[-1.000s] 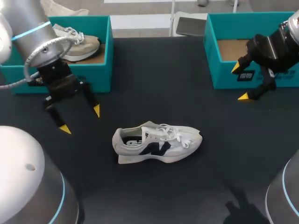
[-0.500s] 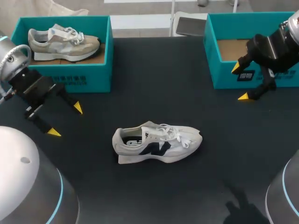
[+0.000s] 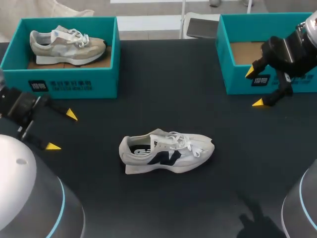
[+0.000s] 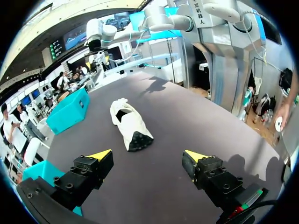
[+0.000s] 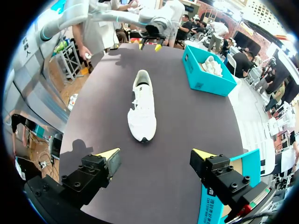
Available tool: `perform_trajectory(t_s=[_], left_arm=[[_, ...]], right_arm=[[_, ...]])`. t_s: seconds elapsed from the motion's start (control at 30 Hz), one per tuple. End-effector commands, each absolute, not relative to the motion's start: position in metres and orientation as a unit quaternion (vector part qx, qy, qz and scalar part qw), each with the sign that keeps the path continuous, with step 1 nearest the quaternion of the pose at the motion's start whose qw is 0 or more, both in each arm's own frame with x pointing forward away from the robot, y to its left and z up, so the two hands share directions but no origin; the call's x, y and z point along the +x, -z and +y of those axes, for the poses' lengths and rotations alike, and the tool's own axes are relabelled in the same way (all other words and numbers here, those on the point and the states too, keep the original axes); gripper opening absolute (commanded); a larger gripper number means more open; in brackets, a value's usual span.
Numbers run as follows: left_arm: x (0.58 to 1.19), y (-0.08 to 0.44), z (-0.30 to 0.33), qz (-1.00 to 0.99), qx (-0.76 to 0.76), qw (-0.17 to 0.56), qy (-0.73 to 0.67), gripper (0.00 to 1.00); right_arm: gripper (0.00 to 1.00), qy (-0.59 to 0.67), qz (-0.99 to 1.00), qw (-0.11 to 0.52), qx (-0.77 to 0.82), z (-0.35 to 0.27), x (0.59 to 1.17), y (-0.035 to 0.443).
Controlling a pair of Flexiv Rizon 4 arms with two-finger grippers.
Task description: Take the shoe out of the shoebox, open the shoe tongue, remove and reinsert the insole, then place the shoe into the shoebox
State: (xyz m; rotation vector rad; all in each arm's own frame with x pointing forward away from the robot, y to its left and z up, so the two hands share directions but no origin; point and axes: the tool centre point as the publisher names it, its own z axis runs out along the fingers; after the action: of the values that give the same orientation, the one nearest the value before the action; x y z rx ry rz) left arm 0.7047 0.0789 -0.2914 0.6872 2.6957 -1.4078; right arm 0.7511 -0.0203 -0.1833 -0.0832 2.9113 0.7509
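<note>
Left claw retreated; white shoe upright.

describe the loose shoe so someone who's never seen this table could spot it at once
On the black table, look between the left shoebox and the right shoebox, nearer the robot. The white shoe lies there on its sole, toe toward the right. Unlike the beige shoe in the left shoebox, it sits in no box and has a dark side mark.
</note>
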Motion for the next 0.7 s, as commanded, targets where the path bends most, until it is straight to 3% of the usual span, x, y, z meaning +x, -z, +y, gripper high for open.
perform_trajectory(t_s=[0.03,0.3,0.7], left_arm=[[0.699,0.291,0.079,0.864,0.196,0.061,0.461,1.00],[0.702,0.322,0.080,0.838,0.035,0.048,0.542,1.00],[0.701,0.361,0.086,0.815,-0.009,0.014,0.579,1.00]], right_arm=[[1.00,-0.248,0.966,0.067,-0.027,-0.020,0.751,0.184],[1.00,-0.248,0.966,0.067,-0.027,-0.020,0.751,0.184],[1.00,-0.248,0.966,0.067,-0.027,-0.020,0.751,0.184]])
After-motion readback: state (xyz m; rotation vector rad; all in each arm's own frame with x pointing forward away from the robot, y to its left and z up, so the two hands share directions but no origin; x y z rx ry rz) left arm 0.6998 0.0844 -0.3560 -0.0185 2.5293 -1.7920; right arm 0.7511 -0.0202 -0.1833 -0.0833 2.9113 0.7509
